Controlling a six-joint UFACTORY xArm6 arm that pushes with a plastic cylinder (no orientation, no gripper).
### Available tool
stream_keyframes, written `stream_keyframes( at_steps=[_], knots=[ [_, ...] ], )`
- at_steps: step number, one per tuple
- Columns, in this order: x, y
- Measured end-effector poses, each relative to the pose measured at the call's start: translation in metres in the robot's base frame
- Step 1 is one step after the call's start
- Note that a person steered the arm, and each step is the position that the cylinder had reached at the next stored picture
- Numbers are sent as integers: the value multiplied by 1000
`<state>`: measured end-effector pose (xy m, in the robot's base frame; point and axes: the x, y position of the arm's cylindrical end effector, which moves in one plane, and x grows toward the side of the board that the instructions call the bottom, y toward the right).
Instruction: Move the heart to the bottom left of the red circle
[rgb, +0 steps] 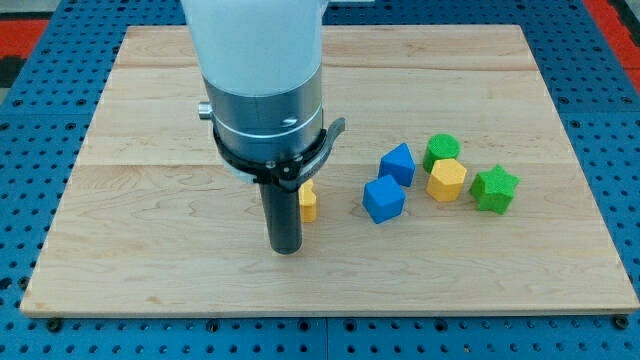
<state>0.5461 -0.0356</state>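
Observation:
My tip (287, 250) rests on the wooden board (150, 250) left of the view's centre, near the bottom. A yellow block (309, 201) sits just up and right of the tip, touching or almost touching the rod. The rod hides most of it, so I cannot make out its shape. No red circle shows in the view; the arm's wide body covers the board's upper middle.
To the view's right lie two blue blocks (397, 163) (383, 199), a green round block (441, 150), a yellow hexagon (446, 181) and a green star (494, 189), close together. Blue pegboard (30, 200) surrounds the board.

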Motion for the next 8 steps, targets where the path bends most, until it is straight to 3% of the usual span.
stream_keyframes(
  at_steps=[2, 5, 6, 8],
  knots=[
    [-15, 44],
    [-66, -39],
    [-113, -75],
    [-79, -70]
  ],
)
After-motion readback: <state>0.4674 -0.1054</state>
